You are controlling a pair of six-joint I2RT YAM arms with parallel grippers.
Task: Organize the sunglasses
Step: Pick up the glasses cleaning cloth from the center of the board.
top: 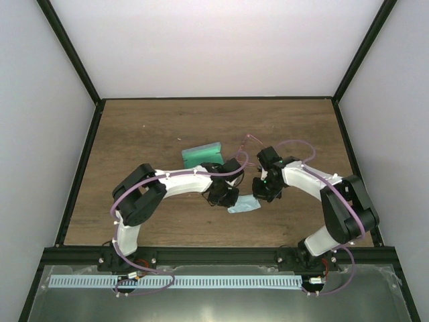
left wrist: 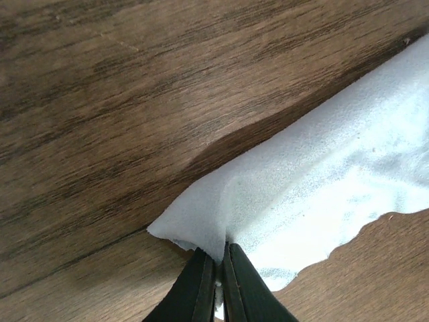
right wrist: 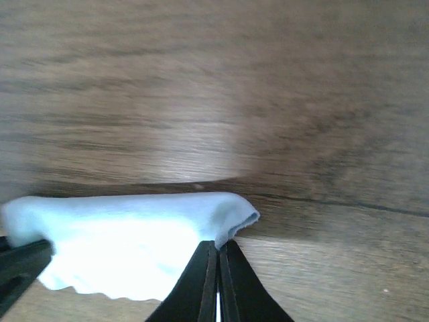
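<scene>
Cloth work is the step in hand, not the glasses themselves. The left end effector (left wrist: pixel 218 258) is clenched on one corner of the light-blue cloth (left wrist: pixel 322 194), its two dark fingers pressed together with the fabric pinched between them and that corner raised a little off the bench (left wrist: pixel 100 100). The right end effector (right wrist: pixel 218 247) is likewise clamped tight on another corner of the same cloth, which puckers upward at the pinch. From above, the two arms meet near the middle of the bench, somewhat toward its near edge, with the cloth spread between and below them.

The sunglasses (top: pixel 249 136) seem to show only as a thin pinkish line just beyond the arms, toward the far edge; most of the frame is hidden, so how they lie cannot be told. The teal case (top: pixel 201 155) sits just beside the left arm's wrist, on the far-edge side and left of the middle.

Judged from this, the task is early: the glasses look untouched and the cloth is being straightened or folded. The next move calls for both arms to act together, keeping the fabric taut without tearing it from either pinch, then laying it flat before either one lets go
</scene>
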